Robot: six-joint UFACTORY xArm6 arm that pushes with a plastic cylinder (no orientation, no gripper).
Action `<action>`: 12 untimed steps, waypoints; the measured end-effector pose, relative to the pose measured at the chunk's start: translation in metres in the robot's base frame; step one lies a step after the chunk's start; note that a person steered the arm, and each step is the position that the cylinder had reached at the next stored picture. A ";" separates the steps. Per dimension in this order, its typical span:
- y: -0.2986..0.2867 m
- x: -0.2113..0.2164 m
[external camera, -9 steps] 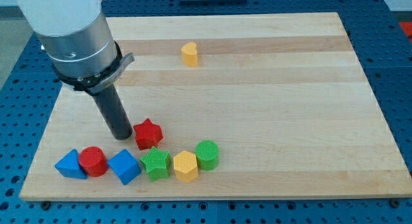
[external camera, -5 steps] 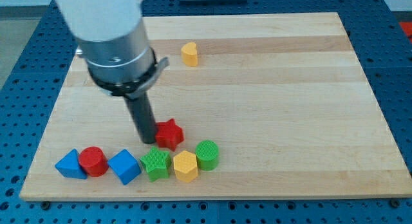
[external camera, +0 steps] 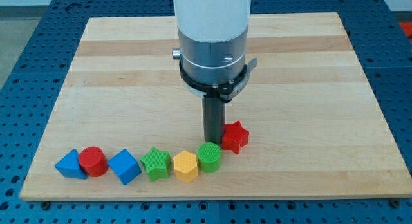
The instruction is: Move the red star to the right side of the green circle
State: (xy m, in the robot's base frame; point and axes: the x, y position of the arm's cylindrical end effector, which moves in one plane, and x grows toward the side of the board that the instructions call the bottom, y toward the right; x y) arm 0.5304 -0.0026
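Note:
The red star lies on the wooden board, just up and to the right of the green circle, close to it. My tip touches the star's left side and stands right above the green circle. The rod rises from it into the arm's grey and white body, which hides the upper middle of the board.
A row of blocks lies along the view's bottom, left of the green circle: a blue triangle, a red cylinder, a blue cube, a green star and a yellow hexagon.
My tip has swept right along the board, pushing the red star from above the green star to the upper right of the green circle. The arm now hides the yellow block at the top.

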 end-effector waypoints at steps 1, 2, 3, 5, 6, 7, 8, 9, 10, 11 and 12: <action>0.000 0.000; 0.000 0.000; -0.021 -0.016; -0.018 -0.037; -0.011 -0.045; 0.016 -0.047; 0.028 -0.048; 0.028 -0.048; 0.028 -0.038; 0.028 -0.024; 0.028 -0.024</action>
State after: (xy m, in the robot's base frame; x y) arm 0.5063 0.0258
